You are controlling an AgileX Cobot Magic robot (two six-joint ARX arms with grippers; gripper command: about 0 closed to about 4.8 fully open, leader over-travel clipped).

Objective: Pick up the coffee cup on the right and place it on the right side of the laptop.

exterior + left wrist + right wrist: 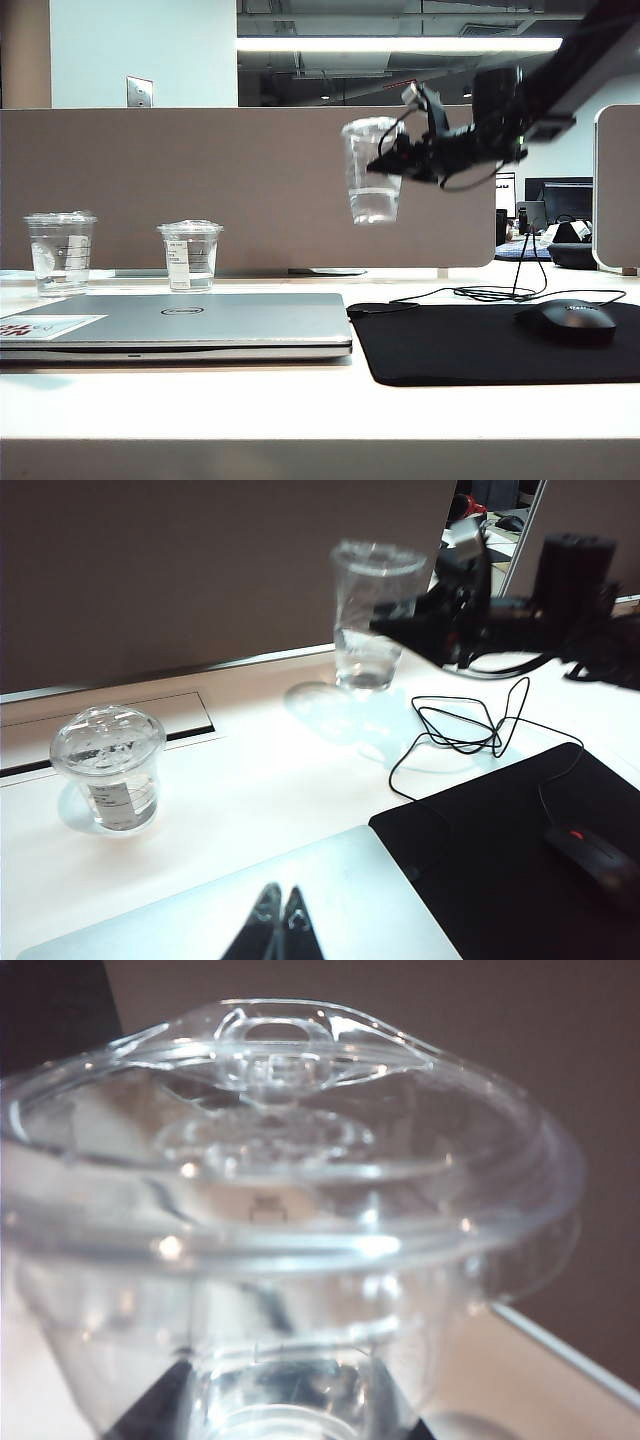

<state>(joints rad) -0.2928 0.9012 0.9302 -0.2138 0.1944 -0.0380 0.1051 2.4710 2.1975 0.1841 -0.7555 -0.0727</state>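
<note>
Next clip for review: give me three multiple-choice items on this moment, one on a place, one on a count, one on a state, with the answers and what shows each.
1. Where is the coffee cup?
A. In the air above the desk, beyond the mouse pad
B. Standing on the laptop
C. Lying on the mouse pad

2. How many clear cups stand on the desk behind the laptop?
A. None
B. Two
C. Four

3. What is the right hand doing?
A. Hanging open and empty
B. Pressing on the mouse
C. Gripping the coffee cup

Answers: 1 A, its base hangs clear of the desk; 2 B, two short cups sit there; 3 C, the right hand is closed on the cup's side, while the left hand hovers shut above the laptop.
</note>
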